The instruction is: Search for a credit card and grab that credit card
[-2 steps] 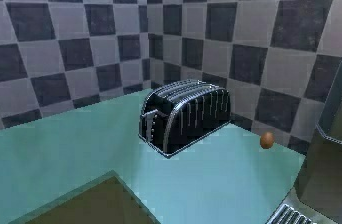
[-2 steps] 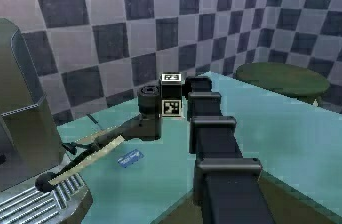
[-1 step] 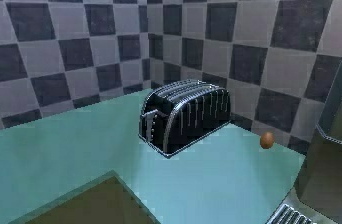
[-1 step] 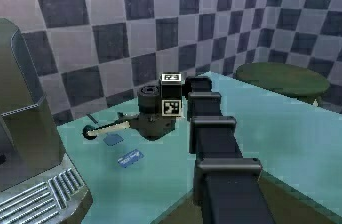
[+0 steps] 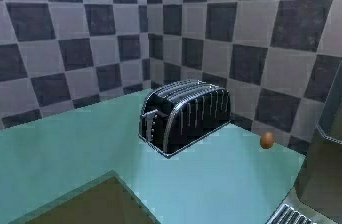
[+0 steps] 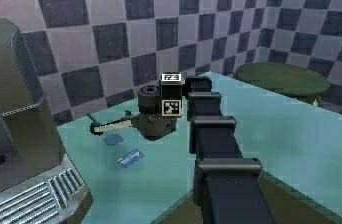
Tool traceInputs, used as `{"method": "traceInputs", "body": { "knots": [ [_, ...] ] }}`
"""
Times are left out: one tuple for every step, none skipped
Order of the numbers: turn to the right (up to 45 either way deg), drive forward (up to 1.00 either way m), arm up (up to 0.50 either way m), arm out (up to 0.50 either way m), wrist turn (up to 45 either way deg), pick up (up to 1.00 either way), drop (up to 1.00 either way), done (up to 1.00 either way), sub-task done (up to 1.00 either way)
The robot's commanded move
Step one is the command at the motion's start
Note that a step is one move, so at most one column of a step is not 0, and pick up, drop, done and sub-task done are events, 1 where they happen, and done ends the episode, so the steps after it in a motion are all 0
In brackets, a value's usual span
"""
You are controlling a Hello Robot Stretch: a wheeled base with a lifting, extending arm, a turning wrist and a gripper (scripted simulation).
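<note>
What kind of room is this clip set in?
Most likely a kitchen: a black toaster stands on a teal counter against a checkered tile wall, with what looks like an egg nearby.

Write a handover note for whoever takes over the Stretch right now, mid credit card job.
Gripper: out over the teal counter, fingers toward the grey appliance; cannot tell whether it holds anything.
Card: a small flat blue thing, likely the credit card, lies on the counter below the gripper in the arm side view.
Done: card apparently found, arm extended.
Left: grab it and lift it clear.
Nearby: black toaster, small brown thing, round dark table or stool top.
</note>
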Motion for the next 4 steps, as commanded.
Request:
{"method": "traceInputs", "body": {
  "knots": [
    [0.0,0.0,-0.16,0.0,0.0,0.0,0.0,0.0,0.0],
    [0.0,0.0,0.0,0.0,0.0,1.0,0.0,0.0,0.0],
    [0.0,0.0,0.1,0.0,0.0,0.0,0.0,0.0,0.0],
    [0.0,0.0,0.0,0.0,0.0,0.0,0.0,1.0,0.0]
  ]
}}
